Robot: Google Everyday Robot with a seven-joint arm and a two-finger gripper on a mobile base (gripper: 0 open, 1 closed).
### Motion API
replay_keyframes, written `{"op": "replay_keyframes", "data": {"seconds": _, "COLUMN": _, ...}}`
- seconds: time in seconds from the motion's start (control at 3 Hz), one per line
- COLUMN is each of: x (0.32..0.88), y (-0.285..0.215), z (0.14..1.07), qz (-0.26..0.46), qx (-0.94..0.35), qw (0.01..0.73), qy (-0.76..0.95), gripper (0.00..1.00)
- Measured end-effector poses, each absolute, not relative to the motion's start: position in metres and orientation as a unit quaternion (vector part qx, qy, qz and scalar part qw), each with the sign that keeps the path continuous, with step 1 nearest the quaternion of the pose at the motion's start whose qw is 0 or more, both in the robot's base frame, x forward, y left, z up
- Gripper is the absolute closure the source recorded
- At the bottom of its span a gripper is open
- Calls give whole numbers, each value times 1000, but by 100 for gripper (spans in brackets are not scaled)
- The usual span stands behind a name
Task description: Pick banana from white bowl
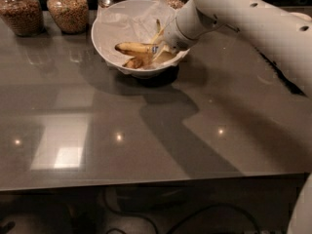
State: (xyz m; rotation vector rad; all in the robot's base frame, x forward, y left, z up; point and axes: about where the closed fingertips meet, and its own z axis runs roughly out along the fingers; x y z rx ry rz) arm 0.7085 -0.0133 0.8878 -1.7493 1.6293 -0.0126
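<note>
The gripper [164,48] is down inside the bowl [102,28] at its right side, right at the banana's [132,48] right end. The wrist hides its tip, so though the gripper has shut, I cannot tell whether it is clamped on the fruit. The banana lies across the middle of the bowl on crumpled paper [124,21], roughly level. It is long and gently curved, yellow with brown spotting, with a dark left tip and a small blue sticker close to the gripper. A short brownish piece [134,62] lies just below it, and a paler banana [159,32] stands stem-up behind the gripper. The risks, as I judge them: a hold so near one end could let the long fruit swing or slip on lifting; the ripe skin may bruise or split; the neighbours or the paper may come up too; and the arm [243,13], if it presses the rim, could tip the bowl on the counter [97,130]
</note>
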Motion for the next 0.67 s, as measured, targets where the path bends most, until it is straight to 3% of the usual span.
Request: {"op": "replay_keyframes", "data": {"seconds": 0.67, "x": 676, "y": -30, "z": 961, "qz": -25, "qx": -681, "qw": 405, "qy": 609, "gripper": 100}}
